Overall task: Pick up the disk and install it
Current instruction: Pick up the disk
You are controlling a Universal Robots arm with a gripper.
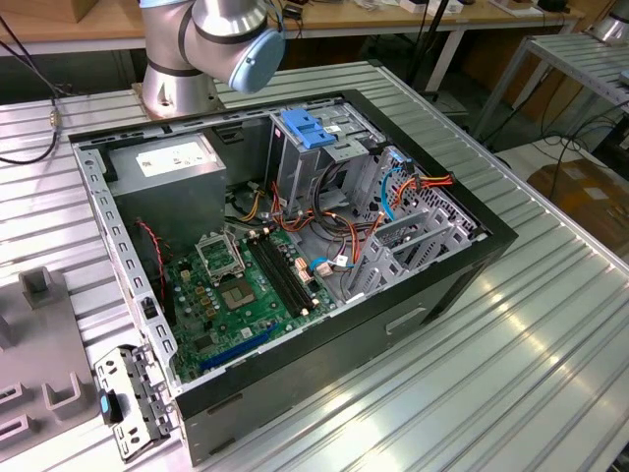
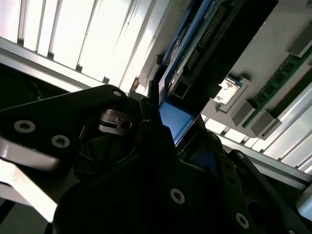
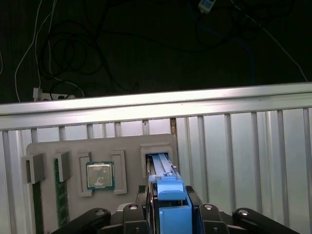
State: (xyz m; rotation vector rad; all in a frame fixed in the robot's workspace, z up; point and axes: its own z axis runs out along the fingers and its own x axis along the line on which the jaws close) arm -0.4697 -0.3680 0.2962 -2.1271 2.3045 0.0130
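**Claw and disk at the holder tray.** The black two-fingered claw (image 3: 170, 207) is drawn narrow on the disk (image 3: 165, 175), a flat rectangular silver-grey metal hard drive framed by blue plastic carrier rails, and appears to grip its blue end piece. The disk stands on edge at a slot of the grey moulded plastic holder tray (image 3: 48, 151). The tray lies on the ribbed aluminium table (image 3: 243, 146), to the exterior view's left of the open black computer case (image 1: 472, 256). A square silver processor chip (image 3: 100, 175) and a green memory stick (image 3: 62, 190) share the tray.

**Handling, as judged.** The disk is rigid, fairly dense and sensitive to shock. One face carries a bare green circuit board (image 2: 195, 48), so the rails are the sound hold, though smooth plastic may slip.

**Obscured.** The claw's own body hides the pad contact. Whether the disk's far end sits in the slot or clear of it cannot be told. The silver robot arm (image 1: 226, 39) is cut off above its lower joints.
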